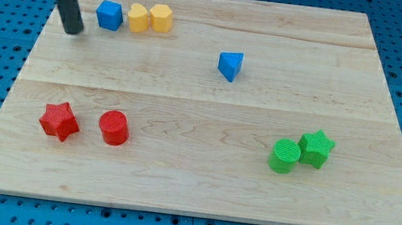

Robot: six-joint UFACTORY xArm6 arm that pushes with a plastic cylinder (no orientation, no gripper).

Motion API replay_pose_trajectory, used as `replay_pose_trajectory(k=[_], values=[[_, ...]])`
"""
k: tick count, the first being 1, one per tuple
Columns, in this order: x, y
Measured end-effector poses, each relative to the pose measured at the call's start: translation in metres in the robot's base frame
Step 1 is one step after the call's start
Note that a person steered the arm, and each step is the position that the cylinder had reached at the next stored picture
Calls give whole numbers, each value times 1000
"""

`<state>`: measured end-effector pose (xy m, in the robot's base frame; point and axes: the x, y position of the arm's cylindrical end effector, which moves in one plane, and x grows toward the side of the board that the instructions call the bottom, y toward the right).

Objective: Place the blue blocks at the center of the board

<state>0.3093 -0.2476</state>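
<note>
A blue block (109, 15) sits near the board's top left, a small gap from a yellow block on its right. A blue triangular block (230, 65) lies alone a little above and right of the board's middle. My tip (74, 31) is moving just over the board to the left of and slightly below the first blue block, a short gap away. The dark rod rises toward the view's top left.
Two yellow blocks (139, 18) (161, 18) sit side by side right of the blue block. A red star (58, 120) and red cylinder (114, 128) lie at lower left. A green cylinder (284, 155) and green star (316, 148) lie at lower right.
</note>
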Motion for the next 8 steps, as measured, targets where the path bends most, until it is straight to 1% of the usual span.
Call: replay_pose_trajectory(k=[1, 2, 3, 4, 5, 6, 7, 8], values=[[-48, 1], [-55, 55], [-14, 109], [-17, 60], [9, 56], [22, 139], [24, 227], [14, 170]])
